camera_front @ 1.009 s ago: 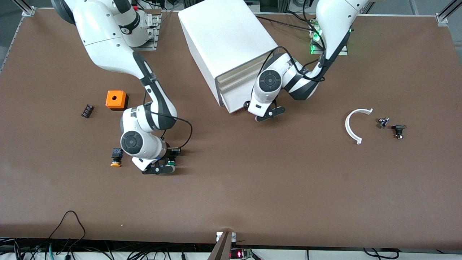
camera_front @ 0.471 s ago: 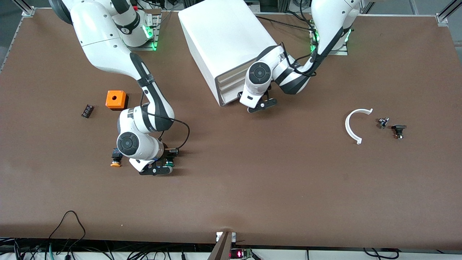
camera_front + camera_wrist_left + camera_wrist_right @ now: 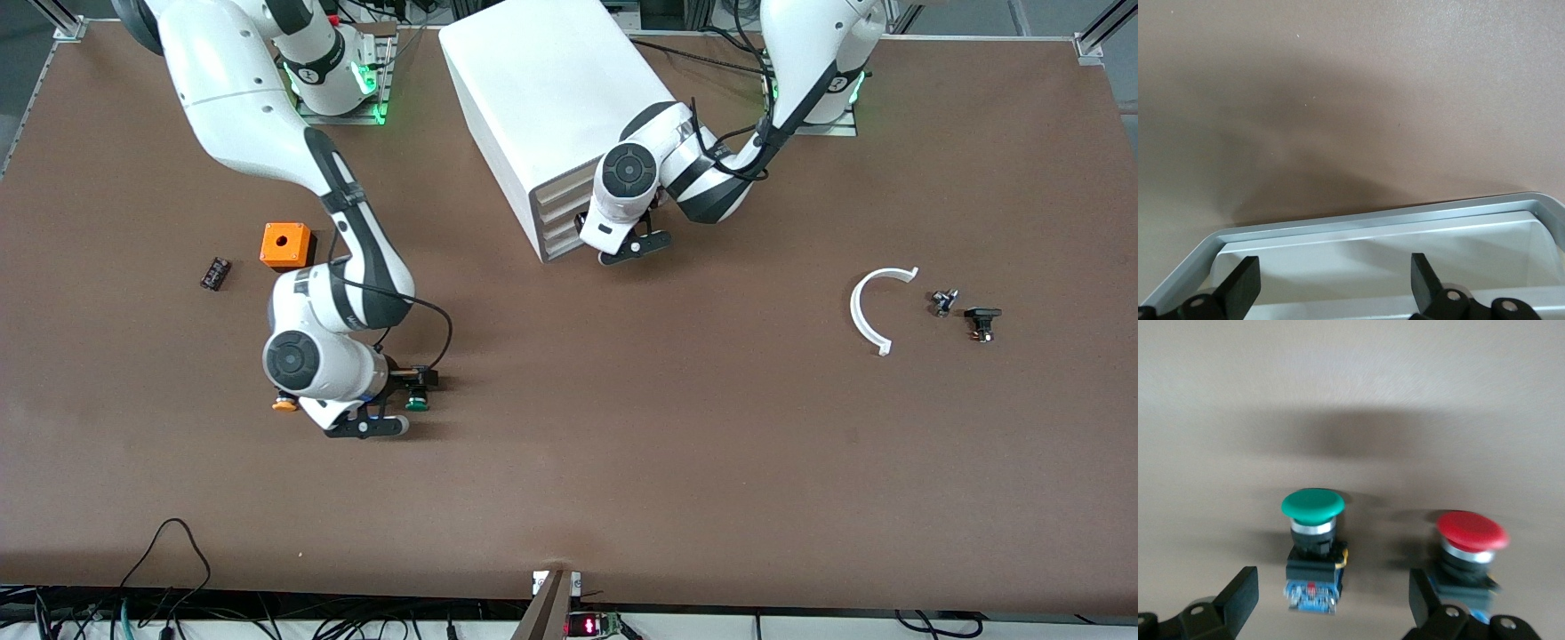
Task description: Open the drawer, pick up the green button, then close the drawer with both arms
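The green-capped button [image 3: 416,402] lies on the table on its side, free of any gripper. In the right wrist view its green cap [image 3: 1313,505] and black-and-blue body show just past my fingertips. My right gripper [image 3: 366,426] [image 3: 1331,581] is open and empty, just above the table beside the button, toward the right arm's end. The white cabinet [image 3: 551,89] stands at the back. Its drawer [image 3: 558,238] sits pushed in, its front [image 3: 1391,250] level with the cabinet's rim. My left gripper [image 3: 622,249] [image 3: 1333,267] is open, right in front of the drawer.
An orange-capped button [image 3: 284,405] lies by the right wrist; a red-looking cap [image 3: 1471,530] shows beside the green one. An orange box [image 3: 286,244] and a small black part [image 3: 215,273] lie toward the right arm's end. A white curved piece [image 3: 876,307] and two small dark parts [image 3: 944,300] [image 3: 982,322] lie toward the left arm's end.
My left gripper has moved toward the cabinet and the drawer has slid in with it. My right gripper has drawn away from the green button, which stays on the table.
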`<state>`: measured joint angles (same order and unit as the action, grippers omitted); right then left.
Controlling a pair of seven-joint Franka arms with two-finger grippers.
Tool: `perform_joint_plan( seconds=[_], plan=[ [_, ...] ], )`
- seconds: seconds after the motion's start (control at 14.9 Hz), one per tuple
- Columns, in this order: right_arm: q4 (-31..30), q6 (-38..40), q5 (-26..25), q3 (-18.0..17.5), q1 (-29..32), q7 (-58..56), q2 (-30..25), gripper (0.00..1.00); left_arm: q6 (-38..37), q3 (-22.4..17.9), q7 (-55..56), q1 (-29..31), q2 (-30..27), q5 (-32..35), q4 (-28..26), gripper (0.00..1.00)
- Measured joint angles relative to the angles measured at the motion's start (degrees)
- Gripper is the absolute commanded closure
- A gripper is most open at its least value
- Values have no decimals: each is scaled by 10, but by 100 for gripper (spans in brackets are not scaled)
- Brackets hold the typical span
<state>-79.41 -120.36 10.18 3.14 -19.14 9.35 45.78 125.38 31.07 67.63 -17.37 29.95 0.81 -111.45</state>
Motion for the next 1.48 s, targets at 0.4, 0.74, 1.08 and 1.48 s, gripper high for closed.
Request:
perform_joint_plan(
  seconds=[0.4,0.74,1.08,1.48],
  plan=[
    [-8,52,-2,36,41,-5,-79,0,-11,4,2,3,0,0,3,1],
    [-63,56,-2,84,56,-35,-152,0,-30,9,-24,33,-16,1,25,0],
    [-146,69,-5,92,56,-35,-271,0,-160,12,-122,109,-71,1,99,1],
    [-172,131,-22,92,55,-35,-390,0,-294,6,-296,181,-123,11,201,0]
  ],
)
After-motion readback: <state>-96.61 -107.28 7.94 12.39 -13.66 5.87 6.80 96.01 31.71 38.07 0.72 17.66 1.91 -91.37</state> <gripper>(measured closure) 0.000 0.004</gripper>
